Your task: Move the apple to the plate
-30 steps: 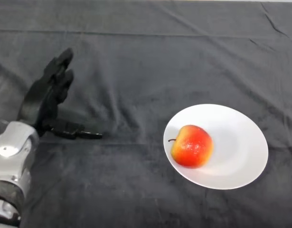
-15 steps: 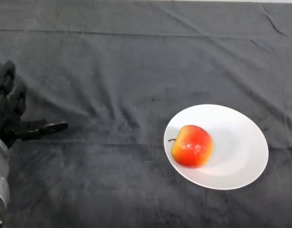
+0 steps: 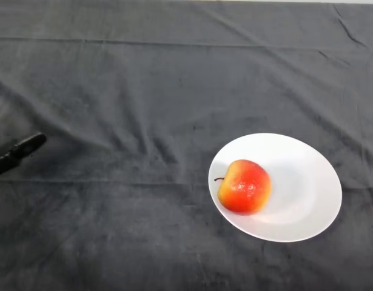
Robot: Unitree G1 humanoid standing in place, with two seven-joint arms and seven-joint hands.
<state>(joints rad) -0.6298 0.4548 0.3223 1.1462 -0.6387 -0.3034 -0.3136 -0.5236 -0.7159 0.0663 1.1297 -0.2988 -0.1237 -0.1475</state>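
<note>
Sitting on the plate (image 3: pixel 307 200) already is the apple (image 3: pixel 245 187), and that is the picture we have: red and yellow, stem pointing to the left, resting on the plate's left part, just inside the rim. The plate lies on the dark cloth of the bench (image 3: pixel 144 91), to the right and a little toward us.

Over at the far left edge we catch only a sliver of the hand (image 3: pixel 16 151) (one black digit poking into view, nothing more), well apart from the apple and gripping nothing that we can see; whether its fingers are spread or curled we cannot tell.

So we judge the placing step done, with the apple where the task wants it. Little is called for next, by our reckoning: keep the arm wide of the plate so nothing nudges the fruit, which looks round enough to roll.
</note>
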